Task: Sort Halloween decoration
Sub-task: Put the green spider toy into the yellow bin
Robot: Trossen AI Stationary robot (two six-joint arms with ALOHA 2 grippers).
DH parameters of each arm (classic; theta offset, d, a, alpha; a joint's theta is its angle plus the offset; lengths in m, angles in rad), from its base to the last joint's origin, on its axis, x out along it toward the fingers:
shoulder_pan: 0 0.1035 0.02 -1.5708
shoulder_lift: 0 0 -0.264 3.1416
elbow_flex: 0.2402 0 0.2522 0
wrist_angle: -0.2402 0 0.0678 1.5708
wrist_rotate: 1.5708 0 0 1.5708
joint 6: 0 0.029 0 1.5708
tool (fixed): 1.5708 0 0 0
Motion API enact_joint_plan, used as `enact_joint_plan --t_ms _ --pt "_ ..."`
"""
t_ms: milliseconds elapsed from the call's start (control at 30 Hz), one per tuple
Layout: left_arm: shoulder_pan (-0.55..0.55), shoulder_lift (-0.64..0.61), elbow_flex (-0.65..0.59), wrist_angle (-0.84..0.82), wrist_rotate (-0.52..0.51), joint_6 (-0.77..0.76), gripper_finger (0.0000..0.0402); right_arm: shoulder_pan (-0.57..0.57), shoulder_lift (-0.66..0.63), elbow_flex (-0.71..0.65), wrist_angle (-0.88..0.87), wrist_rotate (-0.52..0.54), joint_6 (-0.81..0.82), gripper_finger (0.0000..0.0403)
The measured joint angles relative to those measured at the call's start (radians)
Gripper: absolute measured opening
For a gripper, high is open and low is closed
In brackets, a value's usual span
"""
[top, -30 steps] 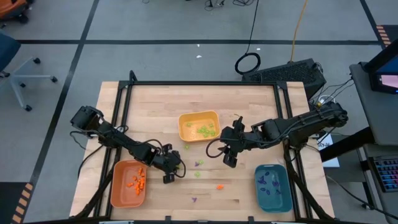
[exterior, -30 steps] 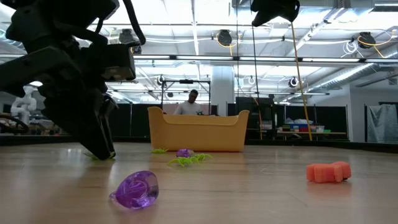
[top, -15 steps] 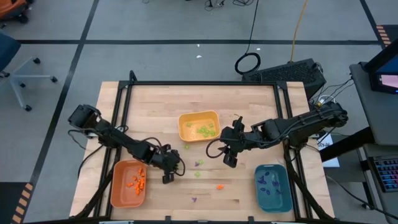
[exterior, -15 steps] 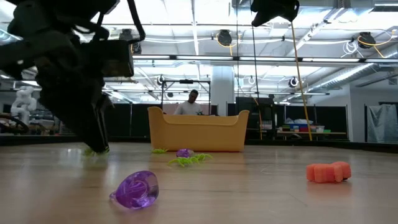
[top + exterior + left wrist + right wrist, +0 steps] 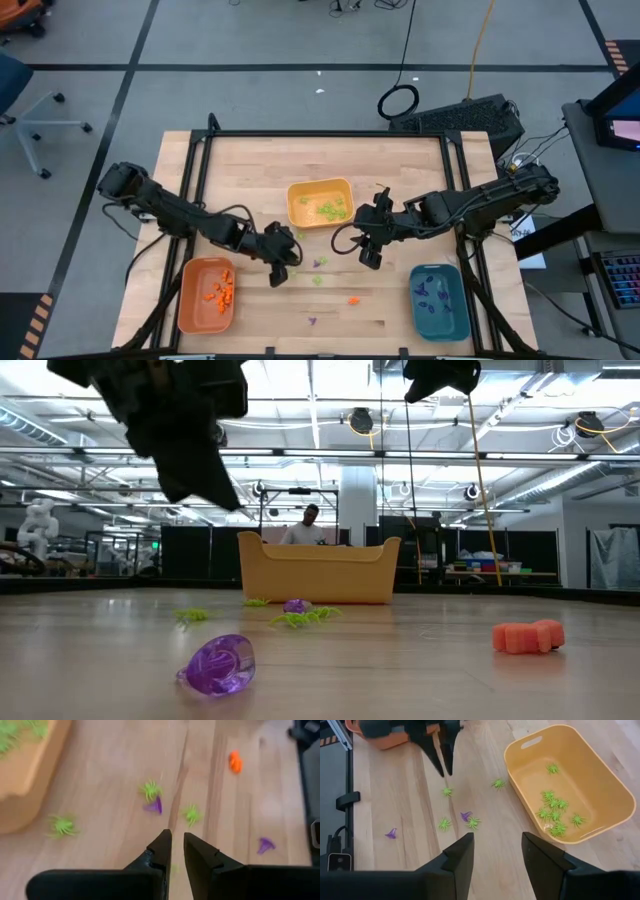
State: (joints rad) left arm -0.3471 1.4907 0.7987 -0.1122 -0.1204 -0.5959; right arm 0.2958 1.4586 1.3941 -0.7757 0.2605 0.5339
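The left claw [image 5: 276,277] is hanging above the desk [image 5: 400,160], almost closed and empty — green spiders [image 5: 150,789] are lying below it. The right claw [image 5: 369,259] is waiting open, beside the yellow tray [image 5: 296,190].

Purple piece [image 5: 216,664] nearest, orange piece [image 5: 528,636] right, green spiders [image 5: 303,617] before yellow tray [image 5: 318,571].

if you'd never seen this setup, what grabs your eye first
Probably the three bright trays on the wooden table: a yellow tray of green spiders at the middle, an orange tray at the front left, and a teal tray at the front right. Between them, loose pieces lie scattered, such as a purple piece and an orange piece, with the left gripper and right gripper above.
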Motion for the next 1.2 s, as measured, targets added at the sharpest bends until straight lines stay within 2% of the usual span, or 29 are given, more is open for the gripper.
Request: enact_joint_plan --t_ms 133,367,500,667,767,867,1200 --pt "0.014 -0.032 0.013 -0.003 0.002 0.008 0.0049 0.000 0.000 0.000 0.000 -0.002 0.002 0.0150" --pt "0.013 0.002 0.010 -0.182 0.083 0.027 0.0049 0.000 0.000 0.000 -0.001 -0.004 0.003 0.0150" --pt "0.009 0.040 0.010 -0.157 0.103 0.025 0.0055 0.000 0.000 0.000 -0.002 -0.004 0.002 0.0150" --pt "0.002 0.090 0.010 -0.083 0.106 0.026 0.0104 0.000 0.000 0.000 -0.003 -0.004 0.003 0.0150" --pt "-0.002 0.123 0.010 -0.084 0.109 0.026 0.0139 0.000 0.000 0.000 -0.004 -0.004 0.011 0.0150" --pt "-0.002 0.157 0.010 -0.085 0.114 0.026 0.0157 0.000 0.000 0.000 -0.004 -0.004 0.011 0.0150" --pt "-0.001 0.188 0.010 -0.024 0.125 0.037 0.0137 0.000 0.000 0.000 -0.007 -0.004 0.026 0.0150"
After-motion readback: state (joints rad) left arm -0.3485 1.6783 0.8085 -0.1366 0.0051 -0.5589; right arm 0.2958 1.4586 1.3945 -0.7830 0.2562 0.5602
